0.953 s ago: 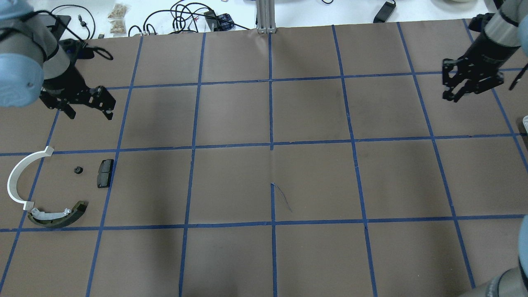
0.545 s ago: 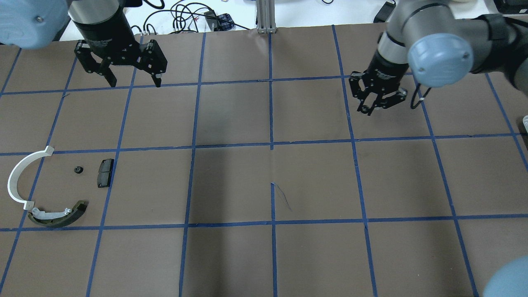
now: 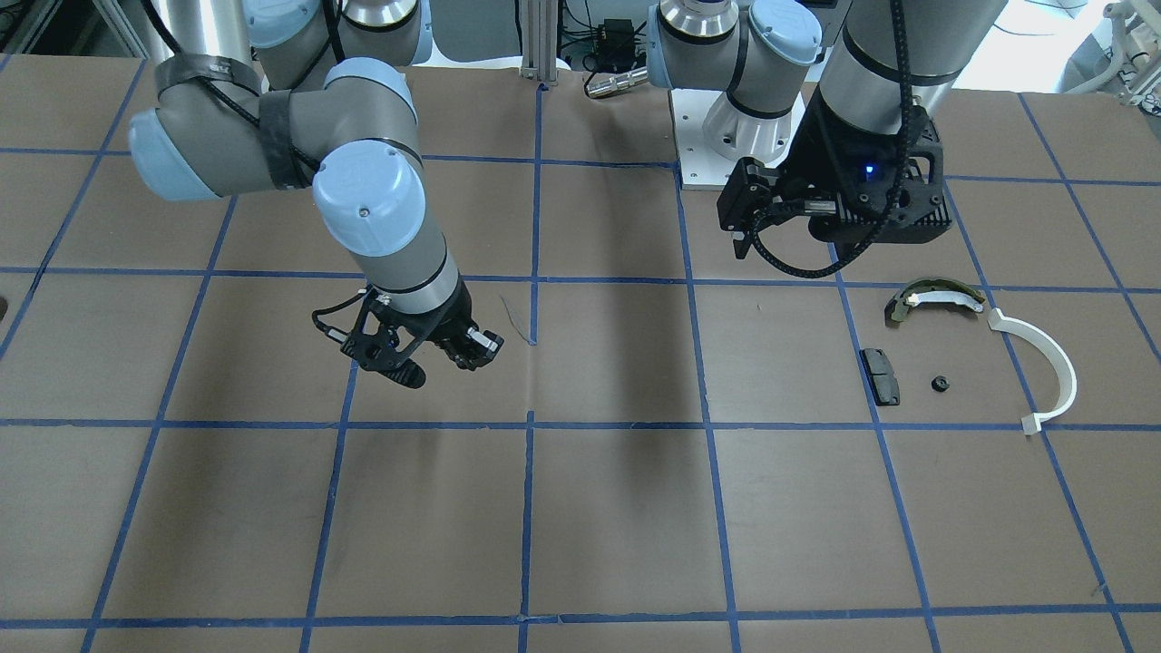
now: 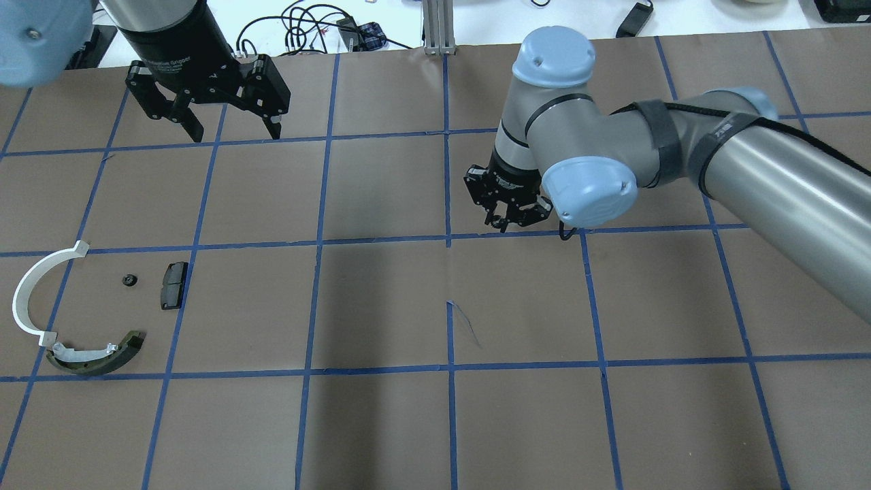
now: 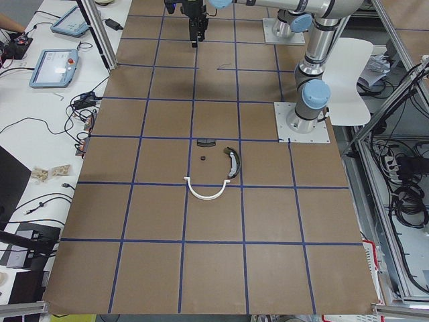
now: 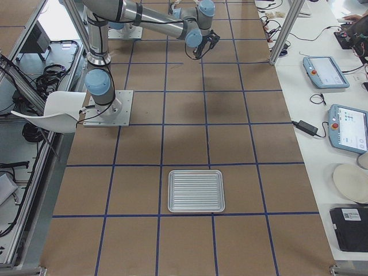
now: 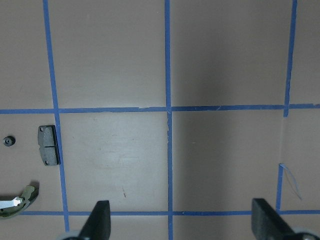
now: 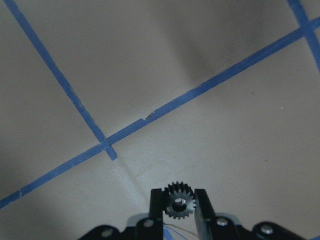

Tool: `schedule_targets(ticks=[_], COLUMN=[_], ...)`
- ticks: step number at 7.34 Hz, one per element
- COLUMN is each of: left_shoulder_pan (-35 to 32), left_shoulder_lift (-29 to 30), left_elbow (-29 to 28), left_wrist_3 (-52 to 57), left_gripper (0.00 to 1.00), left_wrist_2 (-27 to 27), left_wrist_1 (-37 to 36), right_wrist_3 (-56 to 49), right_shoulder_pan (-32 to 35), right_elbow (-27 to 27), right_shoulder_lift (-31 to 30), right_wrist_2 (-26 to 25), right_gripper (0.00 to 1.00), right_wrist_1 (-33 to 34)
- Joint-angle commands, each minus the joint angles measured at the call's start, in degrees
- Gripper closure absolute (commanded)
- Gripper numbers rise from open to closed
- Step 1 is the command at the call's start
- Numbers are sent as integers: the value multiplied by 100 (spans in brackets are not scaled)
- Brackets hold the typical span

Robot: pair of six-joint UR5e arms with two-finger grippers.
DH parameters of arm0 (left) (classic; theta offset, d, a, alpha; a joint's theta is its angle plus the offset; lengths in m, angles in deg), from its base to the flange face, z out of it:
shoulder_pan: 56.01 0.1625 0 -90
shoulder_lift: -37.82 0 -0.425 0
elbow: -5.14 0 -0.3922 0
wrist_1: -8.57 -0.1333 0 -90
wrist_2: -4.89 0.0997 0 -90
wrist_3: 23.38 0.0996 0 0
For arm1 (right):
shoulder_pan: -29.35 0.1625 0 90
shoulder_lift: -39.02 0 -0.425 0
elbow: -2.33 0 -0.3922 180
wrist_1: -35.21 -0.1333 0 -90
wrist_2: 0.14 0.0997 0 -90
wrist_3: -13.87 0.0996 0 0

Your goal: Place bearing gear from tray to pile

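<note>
bearing gear (image 8: 180,204) is pinched by its toothed rim in the right hand (image 4: 507,219), which is closed narrowly on it. it is held above the middle of the tabletop (image 4: 381,422), well apart from the pile (image 4: 173,286) on the robot's left. i'd guess that height is for crossing over. the left hand (image 4: 235,131) hangs spread wide beyond the pile, holding nothing.

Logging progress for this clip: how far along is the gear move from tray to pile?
Done: the gear is off the tray, which looks bare. In hand: the right pincer is shut on it over mid-table. To do: carry it to the pile, by the white half-ring, and release.
</note>
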Motion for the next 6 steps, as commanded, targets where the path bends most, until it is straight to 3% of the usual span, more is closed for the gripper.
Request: schedule_targets(ticks=[1, 4, 5, 6], left_shoulder_pan=[10, 28, 28, 28], left_shoulder_lift=[-391, -578, -569, -569], left_elbow=[586, 835, 844, 844], left_wrist_3=[-25, 62, 63, 72], left_gripper=[0, 0, 0, 0], left_wrist_2=[0, 35, 27, 18], left_wrist_1=[-193, -485, -503, -512], right_wrist_3=[671, 1078, 1209, 1158], right_shoulder_pan=[616, 978, 1136, 1138], right_elbow=[373, 374, 382, 374], right_shoulder_lift=[219, 826, 836, 836], right_wrist_2=[201, 210, 201, 158], right_gripper=[100, 100, 72, 5], right_wrist_1=[952, 1483, 1475, 1509])
